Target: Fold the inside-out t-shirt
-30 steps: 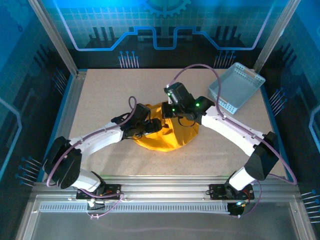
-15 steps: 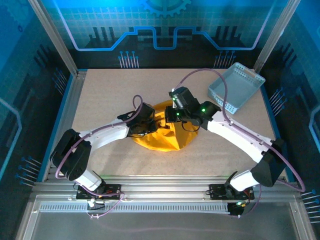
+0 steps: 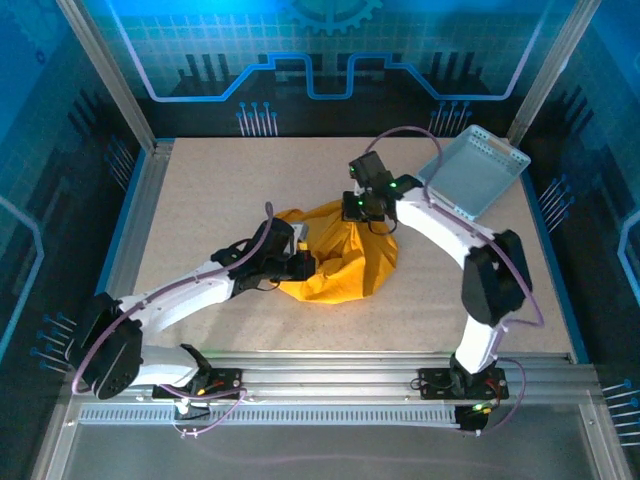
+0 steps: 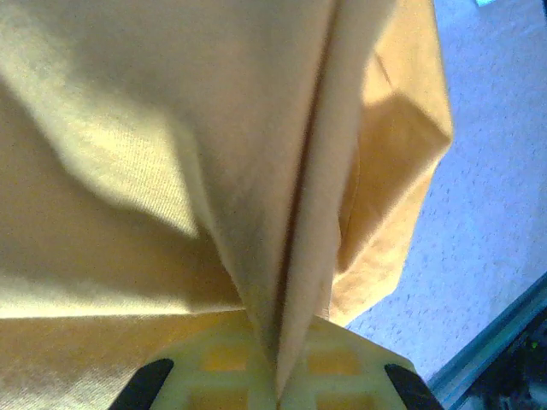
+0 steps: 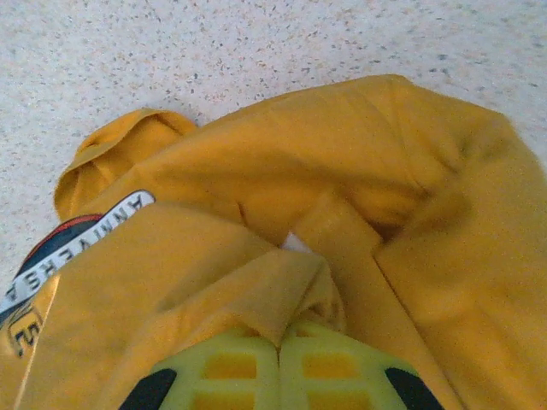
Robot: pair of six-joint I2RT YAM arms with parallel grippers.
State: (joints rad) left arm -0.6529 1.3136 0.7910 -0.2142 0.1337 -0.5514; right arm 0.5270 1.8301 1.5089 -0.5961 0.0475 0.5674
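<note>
Because the t-shirt [image 3: 345,265] bunches, its print [image 5: 51,256] is half-hidden.

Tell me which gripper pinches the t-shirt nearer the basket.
The right gripper: it holds the t-shirt at its far edge, toward the basket; the left gripper grips the near-left side.

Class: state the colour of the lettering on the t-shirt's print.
Dark lettering on the t-shirt; clearest in the right wrist view.
</note>
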